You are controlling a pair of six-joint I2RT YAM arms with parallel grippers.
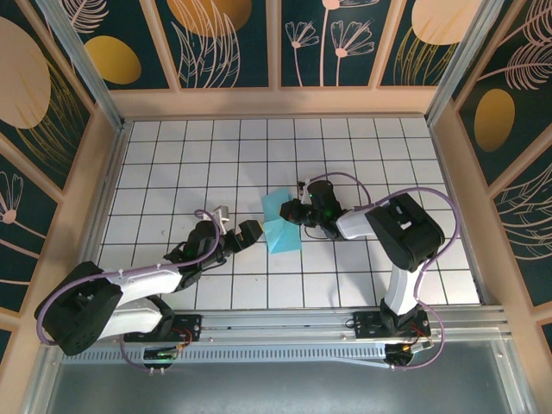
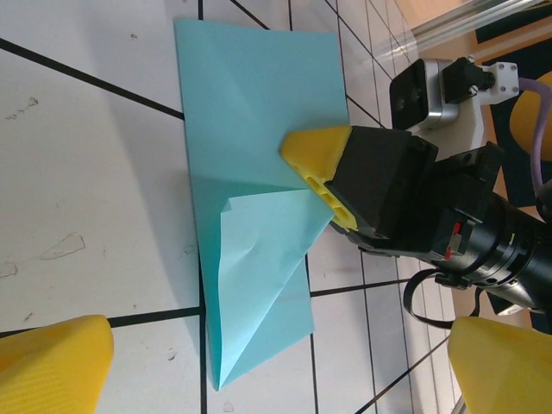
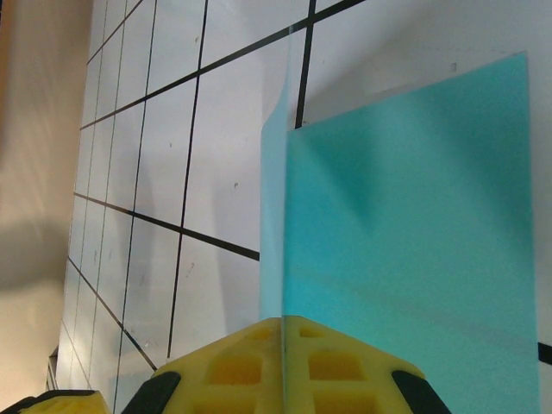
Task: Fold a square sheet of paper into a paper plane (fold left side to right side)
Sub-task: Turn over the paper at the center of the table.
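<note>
From the top camera I saw the square sheet of paper [image 1: 280, 222], already creased into a narrower shape, lying near the middle of the counter [image 1: 172, 155] between the two arms. Its long axis ran from the far side toward me, tilted slightly. The left tool [image 1: 244, 233] sat just beside the sheet's near left edge, apart from it. The right tool [image 1: 294, 211] reached in from the right and met the sheet at its far right part. Both arms were close, but only the right one had contact. Bare counter lay to the left and beyond the sheet, and the walls stood well apart.

Through the left wrist camera, the left tool's yellow fingers [image 2: 52, 366] stood spread wide with nothing between them. The sheet [image 2: 250, 129] lay straight ahead, a paler triangular flap folded over its nearer end. The right tool [image 2: 315, 155] had its tip on the sheet's right side, at about mid-length.

Through the right wrist camera, the right tool [image 3: 285, 345] was clenched on the sheet [image 3: 405, 241]. One layer rose edge-on from between the fingers. I judged that any fold to the right would have to swing over that clamped side.
</note>
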